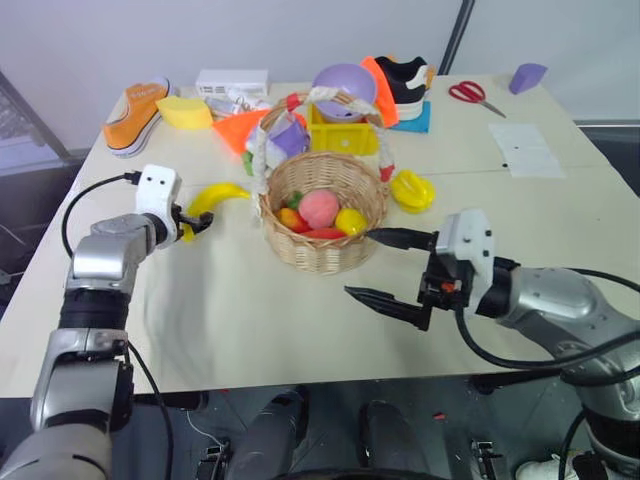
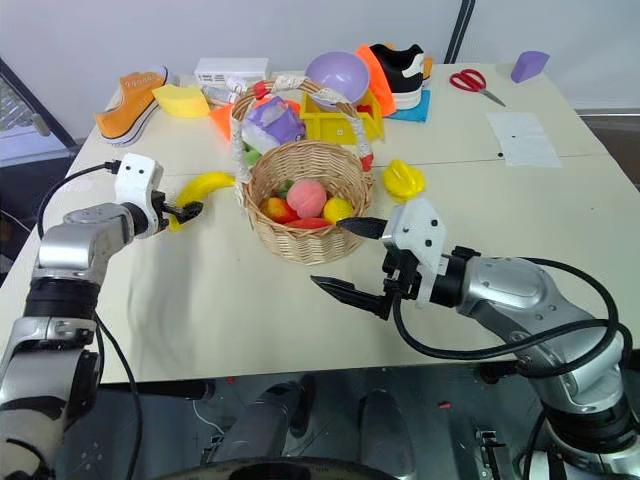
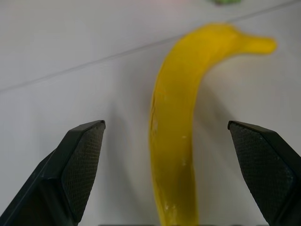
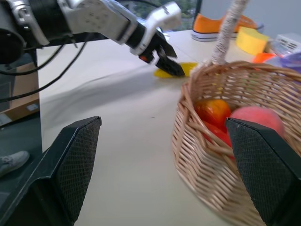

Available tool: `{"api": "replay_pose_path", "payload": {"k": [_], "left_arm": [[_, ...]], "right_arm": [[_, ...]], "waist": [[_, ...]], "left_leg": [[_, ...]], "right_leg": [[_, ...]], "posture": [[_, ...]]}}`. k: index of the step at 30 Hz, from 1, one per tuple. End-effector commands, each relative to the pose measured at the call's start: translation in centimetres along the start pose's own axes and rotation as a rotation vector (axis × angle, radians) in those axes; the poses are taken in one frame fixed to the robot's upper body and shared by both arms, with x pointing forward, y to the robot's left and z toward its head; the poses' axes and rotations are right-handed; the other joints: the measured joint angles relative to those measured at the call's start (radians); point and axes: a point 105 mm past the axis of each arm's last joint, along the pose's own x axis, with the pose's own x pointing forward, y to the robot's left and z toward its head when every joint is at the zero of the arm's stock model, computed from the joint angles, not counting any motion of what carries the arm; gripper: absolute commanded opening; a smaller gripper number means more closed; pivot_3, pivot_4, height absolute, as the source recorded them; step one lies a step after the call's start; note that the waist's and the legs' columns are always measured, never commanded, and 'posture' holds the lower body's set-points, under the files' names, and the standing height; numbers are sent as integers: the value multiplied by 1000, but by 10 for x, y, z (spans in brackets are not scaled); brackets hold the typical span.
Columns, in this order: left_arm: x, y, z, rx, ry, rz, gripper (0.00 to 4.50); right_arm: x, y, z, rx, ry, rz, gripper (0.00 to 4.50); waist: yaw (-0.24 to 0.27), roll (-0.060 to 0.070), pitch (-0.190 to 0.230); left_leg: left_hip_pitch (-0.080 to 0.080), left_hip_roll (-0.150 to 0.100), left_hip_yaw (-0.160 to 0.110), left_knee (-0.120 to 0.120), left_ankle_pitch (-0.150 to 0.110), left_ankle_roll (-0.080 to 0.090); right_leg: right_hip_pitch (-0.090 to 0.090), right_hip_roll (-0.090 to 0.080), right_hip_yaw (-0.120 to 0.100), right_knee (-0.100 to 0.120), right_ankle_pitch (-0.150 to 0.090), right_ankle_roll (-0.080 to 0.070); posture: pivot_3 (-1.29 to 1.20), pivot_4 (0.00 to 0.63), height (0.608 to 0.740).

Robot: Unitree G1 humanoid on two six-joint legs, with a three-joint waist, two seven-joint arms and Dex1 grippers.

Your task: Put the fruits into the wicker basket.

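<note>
Two arms reach over the table (image 1: pixel 250 330) from where I stand. In the head views, the left gripper (image 1: pixel 196 222) sits at the near end of the banana (image 1: pixel 222 194), its black fingers spread with the fruit's tip between them; I cannot tell whether they touch it. The banana lies flat on the table just beside the wicker basket (image 1: pixel 322 250), on the side toward that hand. The right gripper (image 1: pixel 392 268) hangs just in front of the basket on the other side, fingers wide apart and holding nothing, one finger close to the basket wall. The star-shaped fruit (image 1: pixel 412 189) rests on the table beyond that hand, beside the basket's far right edge. Inside the basket lie a pink peach-like fruit (image 1: pixel 320 208) and a few red, orange and yellow pieces.

From the left wrist, the banana runs straight out between the two open fingers (image 3: pixel 77 160), curving away at its far end, with a gap on each side.

From the right wrist, the spread fingers (image 4: pixel 75 155) frame the basket's woven wall, the cloth-wrapped handle (image 4: pixel 229 28) rising above it, and the left gripper poised at the banana beyond the rim.
</note>
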Motion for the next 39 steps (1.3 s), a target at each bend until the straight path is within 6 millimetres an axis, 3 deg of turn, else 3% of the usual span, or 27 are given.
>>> {"api": "replay_pose_path", "payload": {"k": [1, 2, 5, 10, 11, 15, 18, 21, 23, 25, 28, 34, 39], "left_arm": [[3, 5, 12, 5, -30, 19, 4500], [5, 5, 11, -11, -26, 20, 4500], [6, 7, 10, -44, -36, 14, 3673], [3, 16, 6, -39, -35, 35, 980], [2, 17, 6, -36, -37, 40, 623], [-18, 39, 16, 8, -128, 90, 570], [-53, 41, 27, -18, -285, -33, 570], [-96, 14, 23, 24, -332, -291, 570], [-128, -22, 16, 98, -295, -522, 570], [-146, -48, 22, 89, -273, -655, 570], [-146, -72, 38, 135, -294, -685, 570], [-111, -135, 80, 263, -345, -626, 570], [-82, -160, 107, 238, -327, -549, 570]], "right_arm": [[3, -1, 7, -41, -31, -11, 4388], [4, -1, 7, -46, -32, -16, 4388], [5, -2, 5, -53, -28, -28, 4500], [5, -4, 5, -60, -27, -42, 4500], [5, -4, 4, -61, -26, -43, 4500], [1, -9, 1, -69, -6, -68, 4500], [-8, -19, -1, -78, 14, -106, 4500], [-17, -30, -4, -76, 31, -151, 4500], [-27, -42, -8, -67, 50, -199, 4500], [-35, -52, -12, -66, 71, -231, 4500], [-39, -59, -14, -65, 75, -238, 4500], [-39, -65, -13, -56, 75, -257, 4500], [-38, -63, -13, -46, 73, -271, 4500]], "waist": [[0, 0, 0], [0, 0, 0], [0, -1, 0], [-3, -1, -1], [-3, -1, -1], [-9, -2, -1], [-21, -2, -1], [-27, -1, -1], [-26, -1, -1], [-14, 0, 0], [4, 0, 0], [0, 0, 0], [-4, -1, 0]], "left_leg": [[0, 0, 0, 0, 0, 0], [0, 0, 0, 0, 0, 0], [0, 0, 0, 0, 0, 0], [0, 0, 0, 1, 0, 0], [0, 0, 0, 1, 0, 0], [0, 0, 0, 1, 0, 0], [0, 0, 0, 1, 0, 0], [0, 0, 0, 0, 0, 0], [2, 0, 0, 0, 0, 0], [2, 0, 0, 0, 0, 0], [3, 0, 0, 0, 0, 0], [3, 0, 6, 2, 0, 0], [0, 1, 7, 3, 1, 3]], "right_leg": [[0, 0, 0, 0, 1, 1], [0, 0, 0, 0, 1, 2], [0, 0, 0, 0, 2, 3], [0, 0, 0, 1, 2, 3], [0, 0, 0, 1, 2, 3], [0, 0, 0, 1, 2, 3], [0, 1, 1, 2, 2, 3], [0, 0, 1, 2, 2, 2], [1, 0, 1, 2, 2, 2], [2, 0, 2, 1, 0, -2], [4, -1, 1, 1, 0, -4], [5, -4, 0, 1, 1, -5], [6, -3, 0, 0, 3, 1]], "posture": [[0, 150, 740], [0, 150, 740], [0, 150, 740], [0, 150, 740], [0, 150, 740], [0, 150, 740], [0, 150, 740], [0, 150, 740], [0, 150, 740], [0, 150, 740], [0, 150, 740], [0, 150, 740], [0, 150, 740]]}}
